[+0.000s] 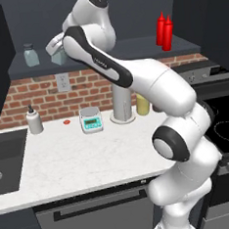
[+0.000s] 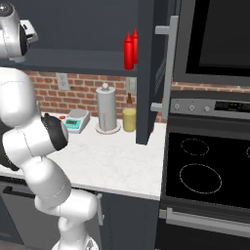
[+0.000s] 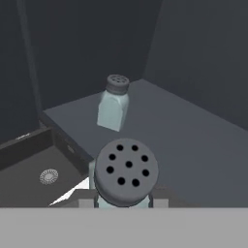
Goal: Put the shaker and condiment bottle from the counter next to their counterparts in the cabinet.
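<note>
Left base view: matching jar (image 1: 31, 55) stands at shelf's (image 1: 130, 48) left end; jaws (image 1: 58, 53) just right of it, clenched on the shaker (image 3: 125, 175), carried at shelf edge. Two red bottles (image 1: 164, 31) already paired near right end. Next, prob.: lower, set shaker beside its twin w/o knocking it, release.

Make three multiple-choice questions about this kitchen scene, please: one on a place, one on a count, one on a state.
1. Where do the red bottles stand?
A. in the sink
B. on the cabinet shelf
C. on the stove

2. How many red bottles are on the shelf?
A. one
B. two
C. four

3. What is the gripper doing?
A. holding a shaker
B. hanging open
C. holding the scale

Answers:
1 B, they stand at the shelf's right end.
2 B, two nozzles show side by side.
3 A, the hand view shows the shaker's cap between the fingers, near the other shaker.
</note>
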